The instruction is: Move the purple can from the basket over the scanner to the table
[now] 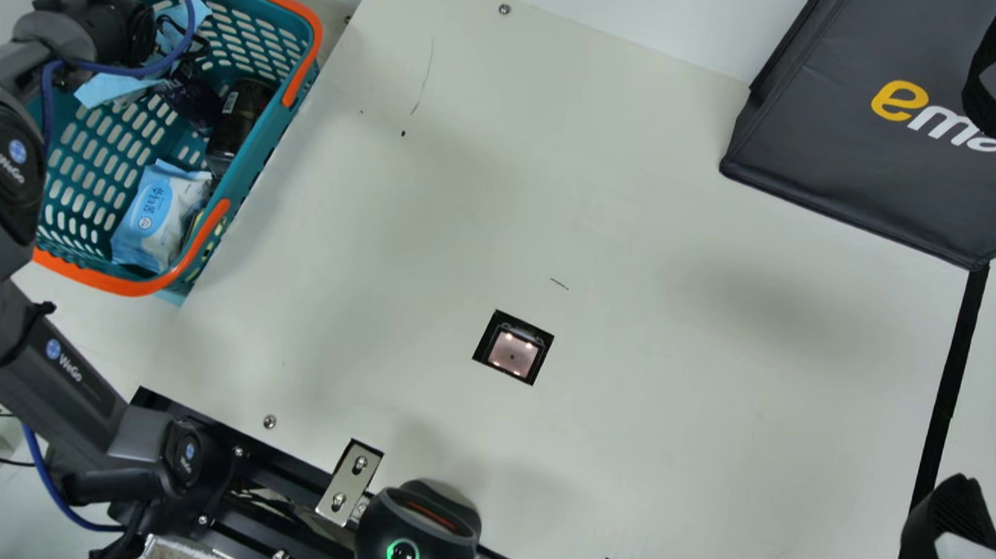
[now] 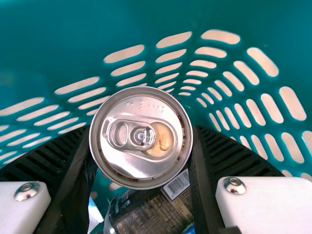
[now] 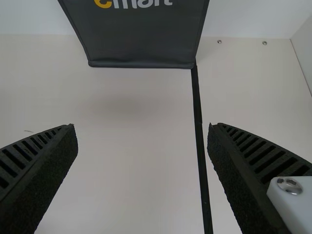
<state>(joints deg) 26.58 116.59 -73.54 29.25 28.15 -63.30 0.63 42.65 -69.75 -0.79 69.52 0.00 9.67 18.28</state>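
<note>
From where I stand, the left tool [image 2: 142, 132] seems to grip the can [image 2: 141, 138] by both sides within the basket [image 2: 107, 24], its long axis pointing back at the wrist; once lifted out, it should head towards four o'clock in the main view, for the scanner [image 1: 512, 352].

Basket [image 1: 92, 194] left, bag [image 1: 828, 118] right

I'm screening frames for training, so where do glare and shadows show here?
Main view: soft shadows across the table, bright light spots in the scanner; left wrist view: pale highlights on the metal top of the can; right wrist view: a faint, soft-edged shadow on the table near the dark bag.
</note>
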